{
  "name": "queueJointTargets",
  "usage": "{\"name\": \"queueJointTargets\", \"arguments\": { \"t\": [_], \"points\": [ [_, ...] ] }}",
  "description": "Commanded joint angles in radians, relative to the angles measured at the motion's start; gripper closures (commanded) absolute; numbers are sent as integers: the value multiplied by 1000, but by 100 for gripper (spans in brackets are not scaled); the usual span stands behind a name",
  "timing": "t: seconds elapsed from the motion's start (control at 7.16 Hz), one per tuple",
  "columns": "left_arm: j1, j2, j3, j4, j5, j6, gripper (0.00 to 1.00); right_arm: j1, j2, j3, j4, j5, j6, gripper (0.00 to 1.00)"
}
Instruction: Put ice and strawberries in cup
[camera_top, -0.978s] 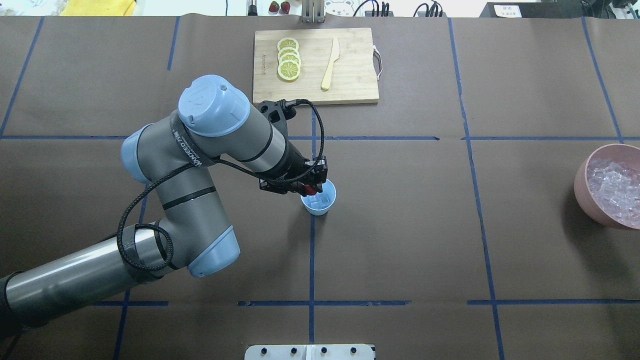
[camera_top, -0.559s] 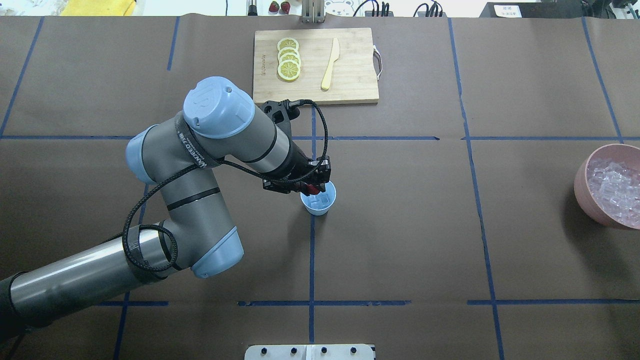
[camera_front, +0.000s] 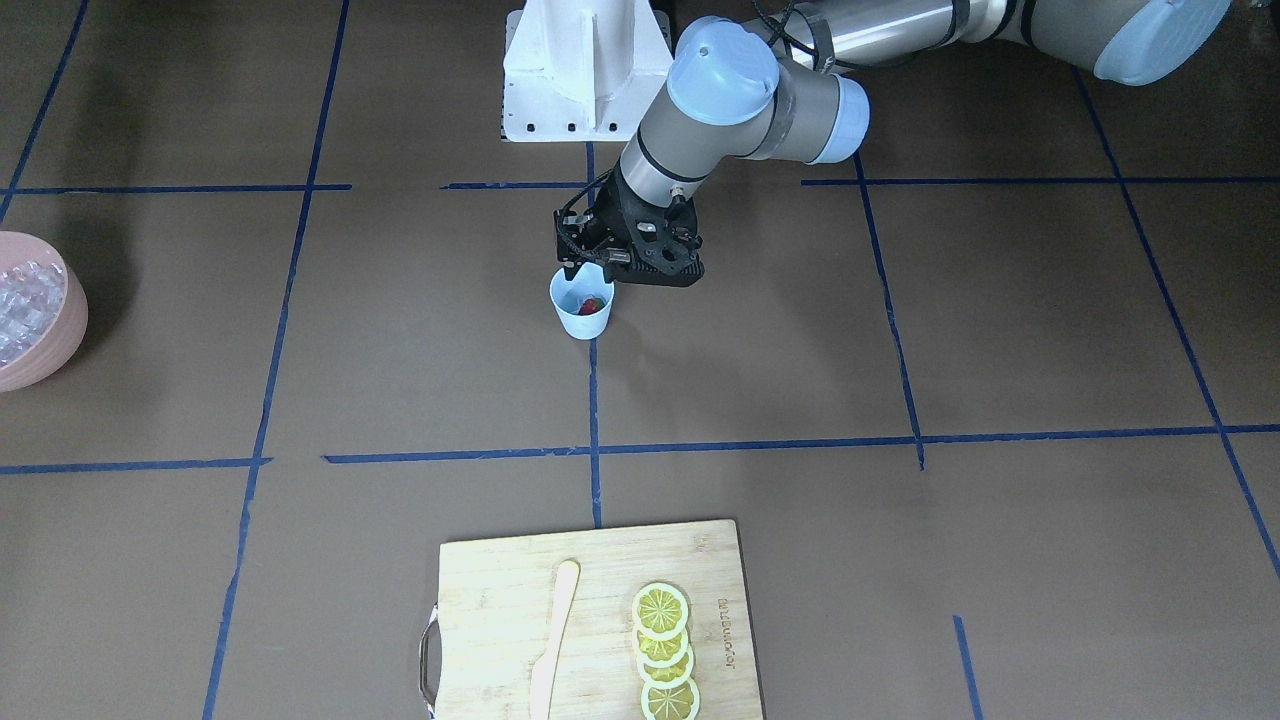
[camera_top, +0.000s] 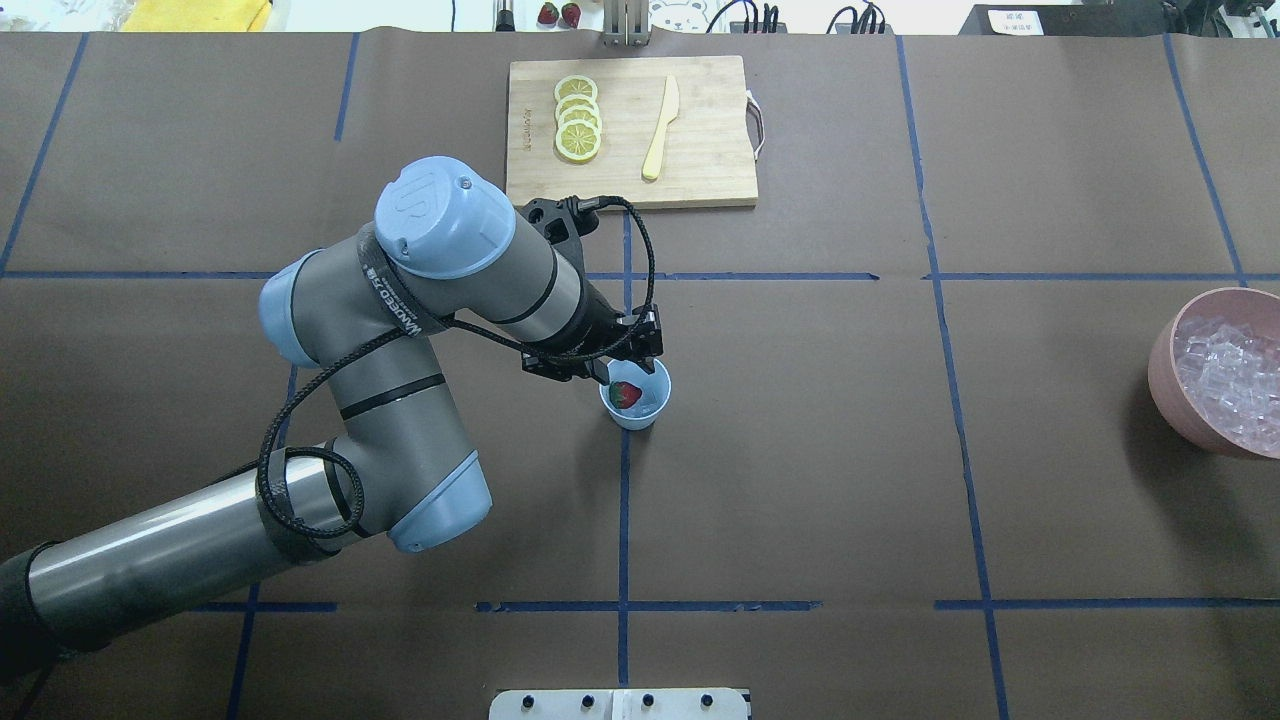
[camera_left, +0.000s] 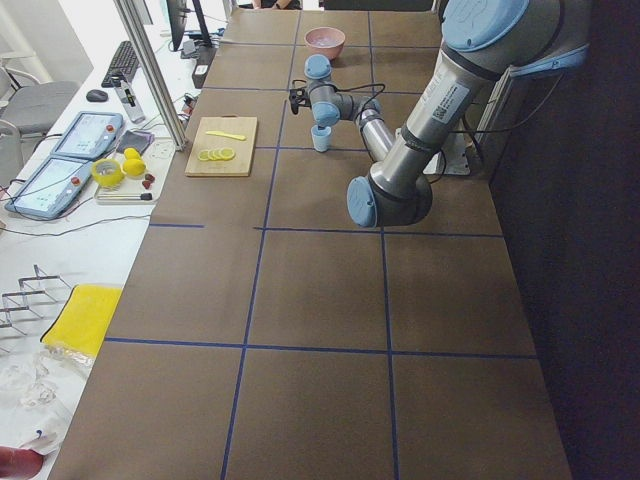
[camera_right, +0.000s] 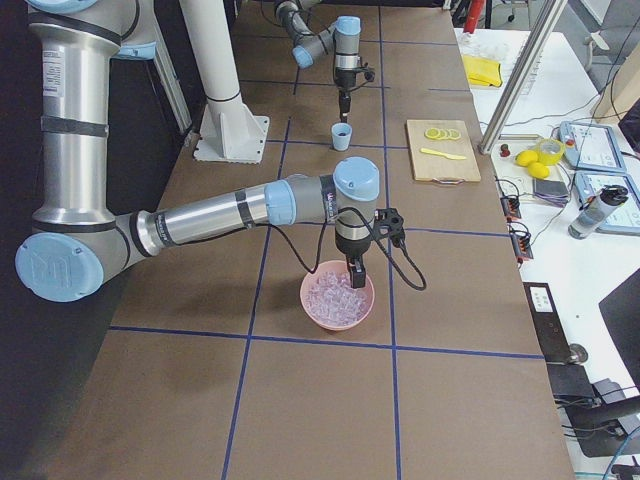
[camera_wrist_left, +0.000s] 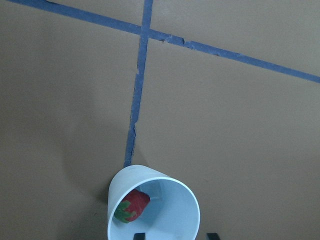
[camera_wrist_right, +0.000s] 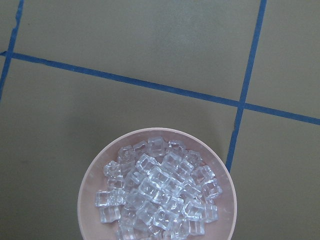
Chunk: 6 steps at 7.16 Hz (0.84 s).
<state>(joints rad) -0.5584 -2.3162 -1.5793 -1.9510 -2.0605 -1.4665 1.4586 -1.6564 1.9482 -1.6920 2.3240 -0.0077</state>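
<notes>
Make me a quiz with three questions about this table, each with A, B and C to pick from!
1. Where is the strawberry?
A on a plate
B inside the cup
C in a drawer

2. How many lemon slices lie on the cutting board?
A two
B four
C six

3. How is the left gripper above the cup?
A open
B shut on the strawberry
C shut on a spoon

Answers:
1 B: the red berry shows inside the cup's round rim in the left wrist view.
2 B: four yellow rounds overlap in a row on the board.
3 A: its fingertips stand apart over the cup and hold nothing.
</notes>
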Motion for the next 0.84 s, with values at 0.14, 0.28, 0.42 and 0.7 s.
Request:
{"name": "queueJointTargets", "arguments": {
  "t": [0.14,0.28,0.42,0.7],
  "points": [
    [-64,21,-52,12,-15,8,37,2,12,-2,-2,-2,0,0],
    [-107,125,-139,15,-71,8,36,11,15,-2,-3,-2,0,0],
    [-191,238,-230,17,-137,58,36,25,15,-2,-6,-2,-1,0],
    [-373,430,-315,23,-286,348,35,46,12,0,-8,-2,-11,0]
  ]
}}
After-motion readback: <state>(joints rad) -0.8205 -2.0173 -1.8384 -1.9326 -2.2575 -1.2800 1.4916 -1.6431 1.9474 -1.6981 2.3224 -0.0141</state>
